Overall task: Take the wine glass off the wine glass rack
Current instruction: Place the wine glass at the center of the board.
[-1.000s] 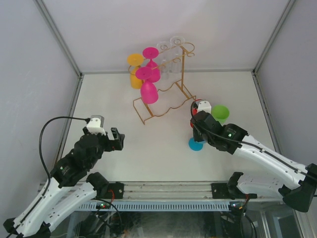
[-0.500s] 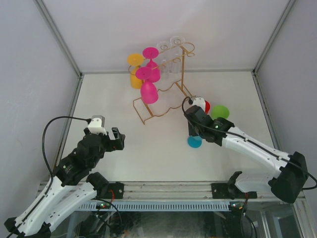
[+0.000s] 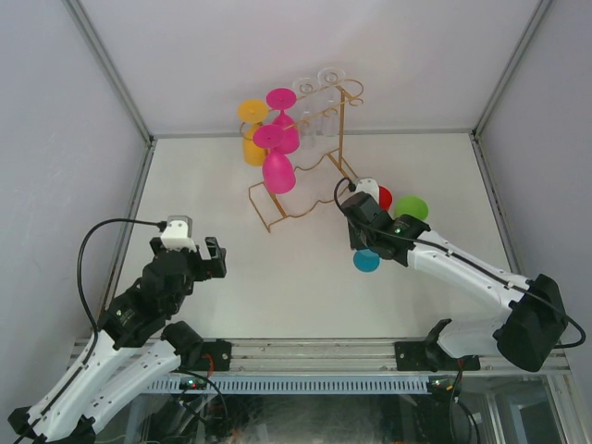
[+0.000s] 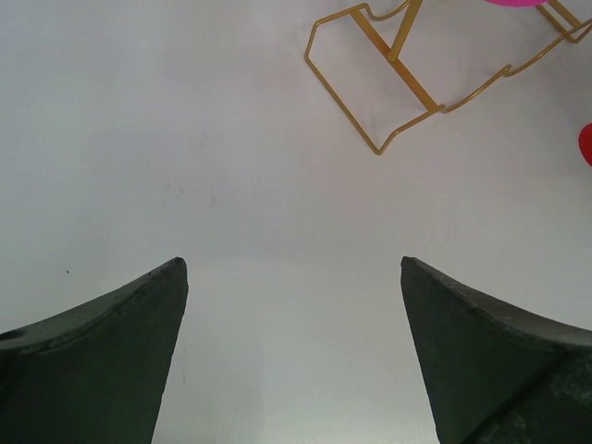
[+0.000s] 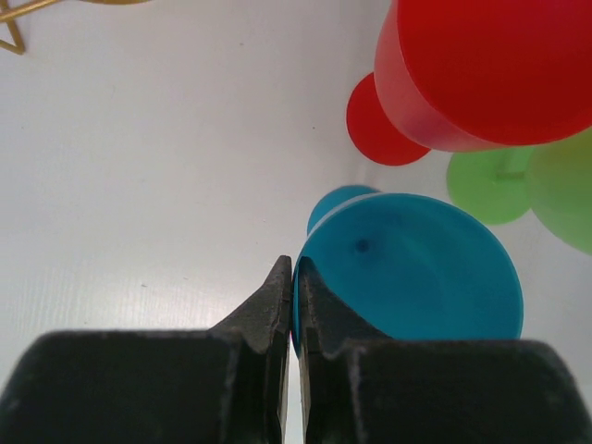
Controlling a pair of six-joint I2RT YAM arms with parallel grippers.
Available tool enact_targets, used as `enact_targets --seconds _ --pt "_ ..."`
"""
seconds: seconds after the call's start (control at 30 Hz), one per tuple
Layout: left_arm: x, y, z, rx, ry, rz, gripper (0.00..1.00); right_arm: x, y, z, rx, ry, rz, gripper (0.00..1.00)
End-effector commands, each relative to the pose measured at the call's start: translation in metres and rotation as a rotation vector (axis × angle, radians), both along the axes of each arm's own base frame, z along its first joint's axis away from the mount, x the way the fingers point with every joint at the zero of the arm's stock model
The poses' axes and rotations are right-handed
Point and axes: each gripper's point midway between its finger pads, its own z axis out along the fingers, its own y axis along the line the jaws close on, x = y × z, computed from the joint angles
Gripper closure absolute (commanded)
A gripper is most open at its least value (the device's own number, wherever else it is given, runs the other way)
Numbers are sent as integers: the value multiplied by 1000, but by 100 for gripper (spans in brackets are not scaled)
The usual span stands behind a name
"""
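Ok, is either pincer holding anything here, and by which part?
The right pincer is shut on the blue wine glass, pinching the rim of its bowl between the fingers. The left pincer is open and holds nothing.

You have a white table with a red glass and a green glass on its right side, just beside each other. Pale wall panels close it in at the back and both sides. An aluminium rail runs along the near edge.
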Motion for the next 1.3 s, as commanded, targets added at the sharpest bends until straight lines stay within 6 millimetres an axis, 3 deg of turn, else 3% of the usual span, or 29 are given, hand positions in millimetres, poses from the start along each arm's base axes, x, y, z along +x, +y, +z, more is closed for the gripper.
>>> enact_targets --seconds 0.0,0.1,0.33,0.53,0.93,1.27 --pt "7 2 8 19 -31 14 0 14 20 12 105 -16 43 100" --pt "8 3 7 34 -17 23 0 18 25 12 130 -19 44 100" --pt "8 3 7 29 -22 25 0 18 12 4 59 -2 5 100" --pt "8 4 7 31 -21 28 0 16 14 11 93 -7 7 100" --pt "8 3 6 32 -17 22 0 16 10 16 92 -27 -15 89" --pt "8 2 6 31 -17 21 0 18 14 29 117 -67 13 92"
